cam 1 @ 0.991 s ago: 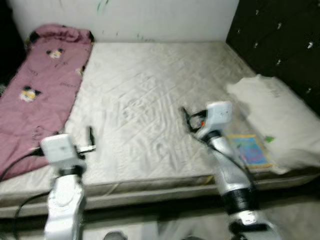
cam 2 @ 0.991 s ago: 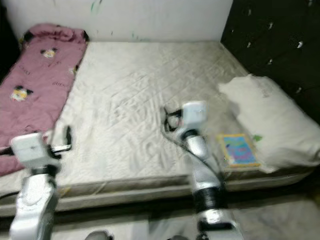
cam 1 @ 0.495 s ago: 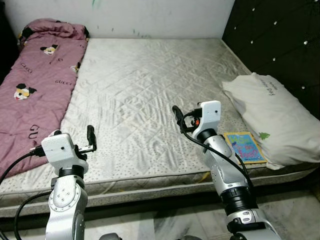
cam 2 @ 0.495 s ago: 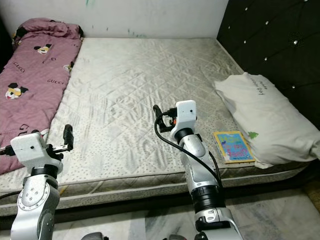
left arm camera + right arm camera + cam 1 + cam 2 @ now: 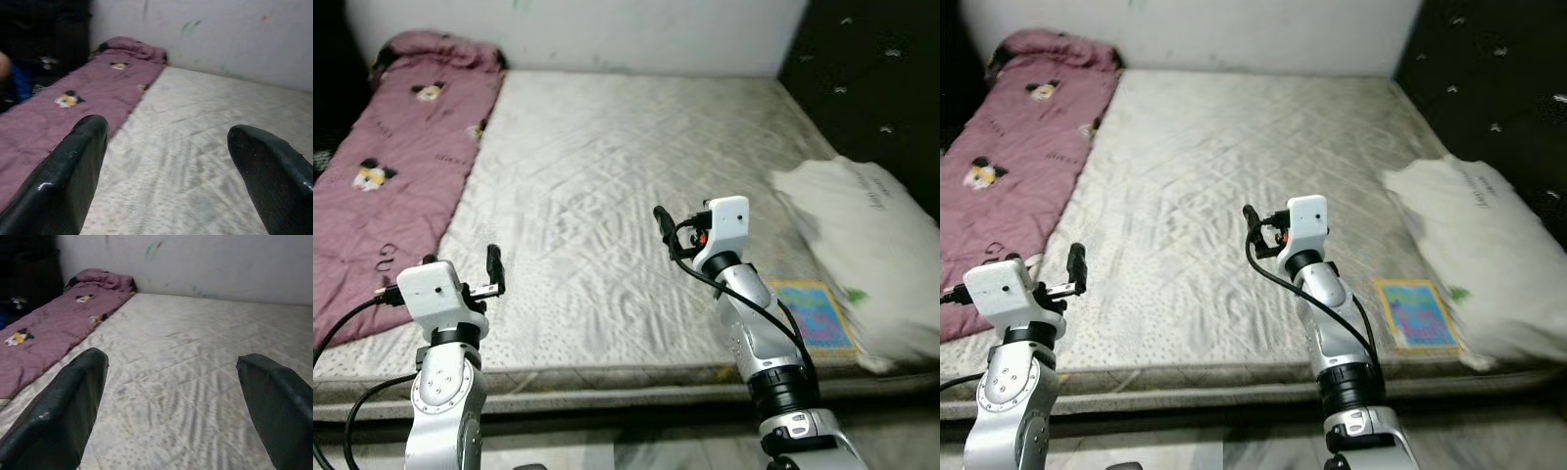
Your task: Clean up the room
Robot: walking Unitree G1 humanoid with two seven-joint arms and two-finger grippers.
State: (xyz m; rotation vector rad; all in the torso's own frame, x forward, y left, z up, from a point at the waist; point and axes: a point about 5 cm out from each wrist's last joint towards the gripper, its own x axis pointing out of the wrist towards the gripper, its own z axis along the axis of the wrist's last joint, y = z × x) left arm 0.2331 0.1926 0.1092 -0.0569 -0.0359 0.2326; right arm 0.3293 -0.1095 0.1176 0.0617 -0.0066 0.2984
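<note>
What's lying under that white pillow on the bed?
A colourful book lies flat on the mattress beside the white pillow. Whatever is under the pillow is covered and cannot be seen.

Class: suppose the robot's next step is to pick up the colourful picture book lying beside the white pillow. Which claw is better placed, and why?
Right. The open right claw hovers over the mattress nearer the flat colourful picture book by the white pillow. The left claw, also open, sits by the pink blanket, far across.

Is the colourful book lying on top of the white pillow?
No, the book lies flat on the mattress beside the pillow, near the bed's front edge.
</note>
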